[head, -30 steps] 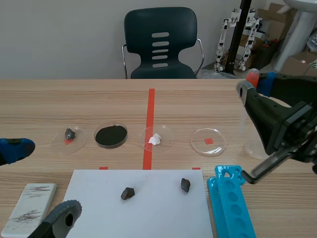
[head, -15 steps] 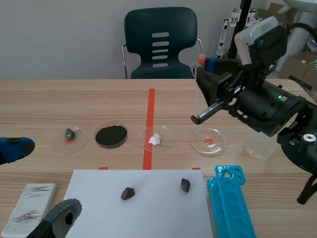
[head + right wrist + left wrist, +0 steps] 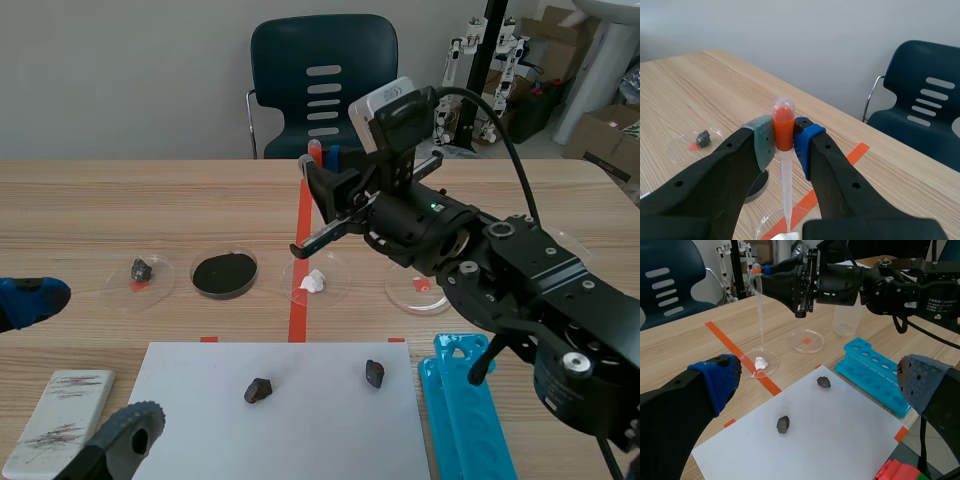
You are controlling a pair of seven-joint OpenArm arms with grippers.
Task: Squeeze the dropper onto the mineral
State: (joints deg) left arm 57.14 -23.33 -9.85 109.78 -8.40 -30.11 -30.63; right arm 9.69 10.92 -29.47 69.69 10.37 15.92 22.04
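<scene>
My right gripper (image 3: 784, 136) is shut on the orange bulb of a clear dropper (image 3: 785, 190). The dropper hangs upright with its tip just above the white mineral (image 3: 785, 236). In the scene view that gripper (image 3: 322, 160) is over the red centre line, and the white mineral (image 3: 313, 281) lies in a clear dish below it. The left wrist view shows the dropper (image 3: 760, 310) pointing down at the white mineral (image 3: 760, 362). My left gripper (image 3: 816, 384) is open with nothing in it, high above the table's near left (image 3: 75, 370).
Dishes in a row hold a grey rock (image 3: 141, 270), black powder (image 3: 224, 274) and a red mark (image 3: 420, 288). Two dark rocks (image 3: 258, 390) (image 3: 374, 373) lie on a white sheet (image 3: 200, 420). A blue rack (image 3: 465, 410), a streaked tile (image 3: 60, 420) and a plastic cup (image 3: 846, 320) stand nearby.
My right arm has swung from the table's right side to the centre, carrying the dropper over the white mineral's dish. The left arm has not moved.
</scene>
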